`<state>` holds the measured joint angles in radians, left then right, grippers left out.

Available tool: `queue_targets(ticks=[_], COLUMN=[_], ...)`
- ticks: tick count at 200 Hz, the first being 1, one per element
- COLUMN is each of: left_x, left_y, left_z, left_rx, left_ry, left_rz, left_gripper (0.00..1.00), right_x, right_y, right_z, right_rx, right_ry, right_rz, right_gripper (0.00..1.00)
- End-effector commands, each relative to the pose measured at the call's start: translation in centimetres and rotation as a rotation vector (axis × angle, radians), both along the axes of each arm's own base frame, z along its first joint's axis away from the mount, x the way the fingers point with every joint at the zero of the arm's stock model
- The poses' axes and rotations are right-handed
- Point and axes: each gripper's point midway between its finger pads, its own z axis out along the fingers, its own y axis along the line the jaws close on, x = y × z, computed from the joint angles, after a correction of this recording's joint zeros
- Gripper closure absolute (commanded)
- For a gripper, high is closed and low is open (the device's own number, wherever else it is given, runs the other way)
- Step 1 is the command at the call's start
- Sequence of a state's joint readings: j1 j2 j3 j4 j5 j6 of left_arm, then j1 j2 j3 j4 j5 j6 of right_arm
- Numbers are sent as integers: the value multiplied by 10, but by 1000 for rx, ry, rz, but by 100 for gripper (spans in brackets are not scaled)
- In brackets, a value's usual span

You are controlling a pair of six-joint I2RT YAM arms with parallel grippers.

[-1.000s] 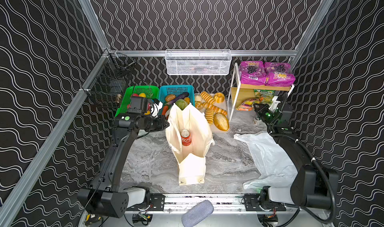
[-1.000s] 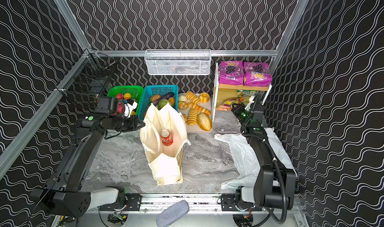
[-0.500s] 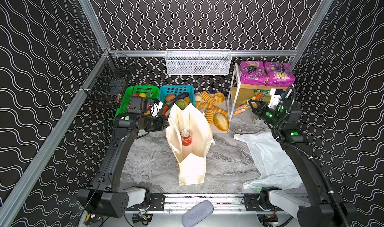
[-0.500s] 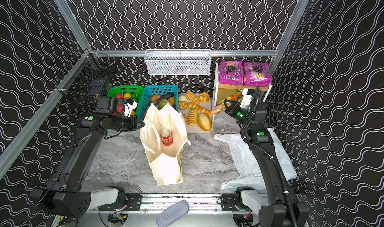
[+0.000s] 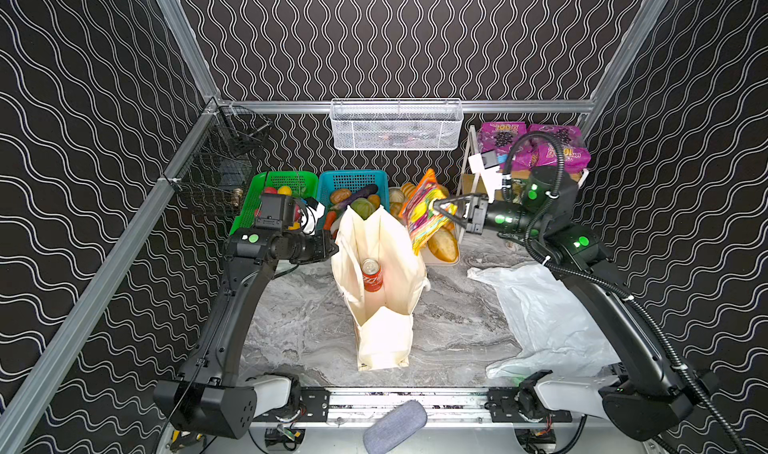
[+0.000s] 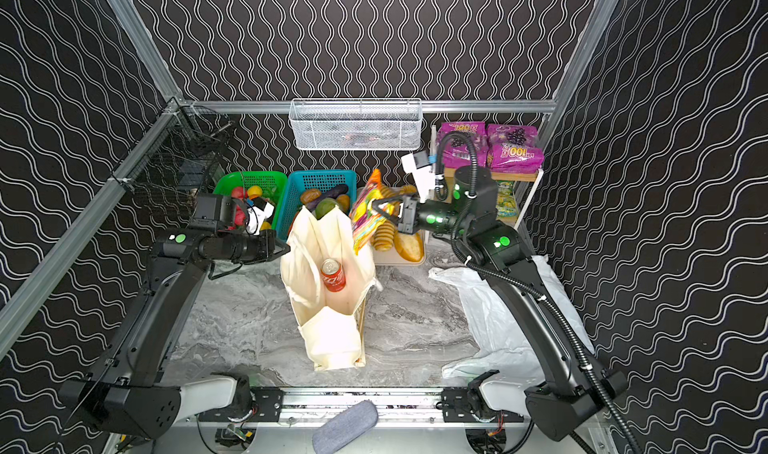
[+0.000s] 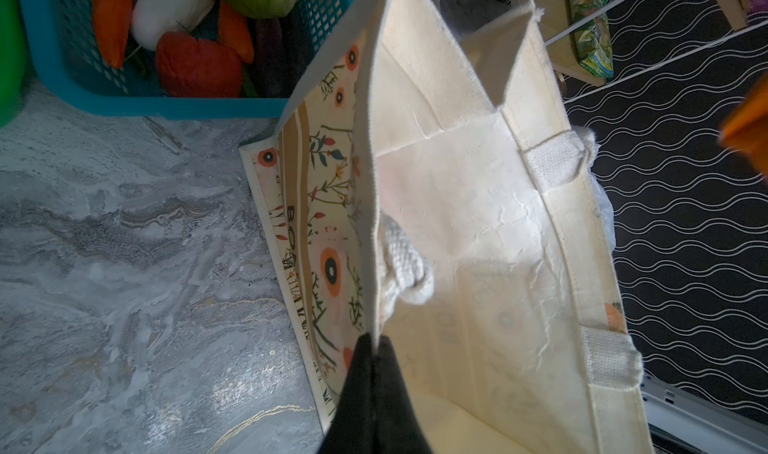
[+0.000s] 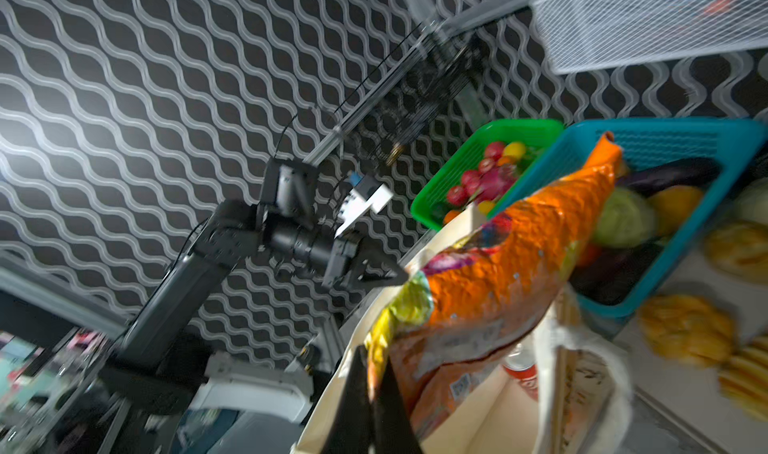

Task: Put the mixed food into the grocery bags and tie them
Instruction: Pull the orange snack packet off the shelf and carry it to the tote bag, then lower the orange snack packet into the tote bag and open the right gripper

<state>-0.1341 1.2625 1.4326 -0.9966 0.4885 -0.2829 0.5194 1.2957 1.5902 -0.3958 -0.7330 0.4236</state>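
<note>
Right end effector (image 5: 437,210) grips an orange-red snack packet (image 5: 422,217), holding it in the air over the far right edge of the open canvas tote (image 5: 384,335), which stands mid-bench (image 5: 299,323). Left end effector (image 7: 372,344) is closed on the tote's left rim. A red drink can (image 5: 371,276) sits inside the tote. The white plastic bag (image 5: 548,319) lies flat to its right.

The grey marbled desk (image 5: 299,319) carries a cream canvas tote (image 5: 382,335) standing open at its middle and a white plastic bag (image 5: 540,319) crumpled flat on the right. Along the far edge sit a green basket (image 5: 286,179), a teal basket (image 5: 353,179), a bread tray (image 5: 446,260) and a small shelf rack (image 6: 519,176).
</note>
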Motion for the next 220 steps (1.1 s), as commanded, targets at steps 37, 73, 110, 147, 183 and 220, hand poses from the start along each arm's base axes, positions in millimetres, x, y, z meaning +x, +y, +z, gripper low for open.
queue_targets(ticks=[37,73,110,147,183,220], left_x=[6,7,7,7,7,6], left_y=[-3,-6,-5,-3,-3,-5], left_z=[9,9,14,10,11,13], left_rx=[-23,-39,-35,-25,-28,-39], left_ry=[-39,-34,-42,-39,-42,-39], left_rz=[-4,-7,-3,12,10,3], left_gripper=[100,100,100,100,100,100], right_x=[-49,-51,-58,-77,-41,-22], right_y=[54,82,100,110,107,131], right_z=[-58,-102,-142,-160,-186,-183], right_rx=[-221,-381,-545,-585,-732,-721], right_ry=[13,40,49,70,26,22], right_rz=[217,235,276,389,243,228], right_gripper=[100,100,100,100,100,100])
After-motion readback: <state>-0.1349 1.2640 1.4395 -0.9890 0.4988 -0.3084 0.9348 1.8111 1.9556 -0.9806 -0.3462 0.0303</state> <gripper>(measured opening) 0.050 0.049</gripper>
